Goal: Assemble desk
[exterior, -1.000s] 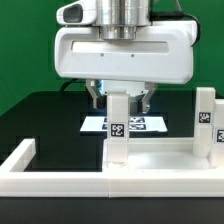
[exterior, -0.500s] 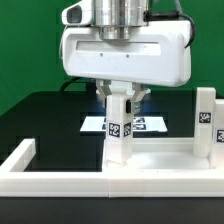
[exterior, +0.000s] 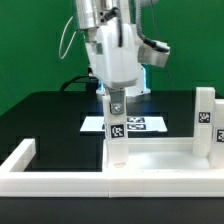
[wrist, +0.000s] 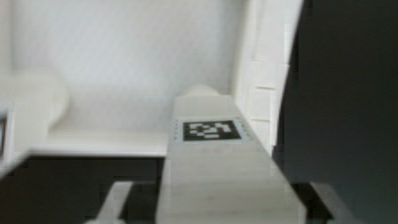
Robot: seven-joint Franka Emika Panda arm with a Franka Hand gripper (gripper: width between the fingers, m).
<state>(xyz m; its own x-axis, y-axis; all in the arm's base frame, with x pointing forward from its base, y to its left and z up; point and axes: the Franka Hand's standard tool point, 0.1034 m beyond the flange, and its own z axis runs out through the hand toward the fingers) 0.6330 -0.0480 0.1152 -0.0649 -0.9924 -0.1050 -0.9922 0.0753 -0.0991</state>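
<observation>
A white square-section leg block [exterior: 117, 128] with a black-and-white tag stands upright at the near corner of the desk top [exterior: 160, 158], a wide white rimmed tray. My gripper [exterior: 114, 100] comes down from above and is shut on the leg's upper part, its body turned edge-on to the exterior view. In the wrist view the leg [wrist: 217, 160] runs between my fingers down to the white desk top [wrist: 125, 60], with the gripper [wrist: 222, 205] astride it. A second tagged leg [exterior: 205, 120] stands upright at the exterior view's right.
The marker board [exterior: 150, 123] lies flat on the black table behind the desk top. A long white bar [exterior: 60, 185] with a side arm running back at its left runs along the front. A green wall closes off the back.
The jaws have closed onto the leg. The gripper has since turned about its vertical axis, from broadside to edge-on in the exterior view. The leg stays upright at the same spot.
</observation>
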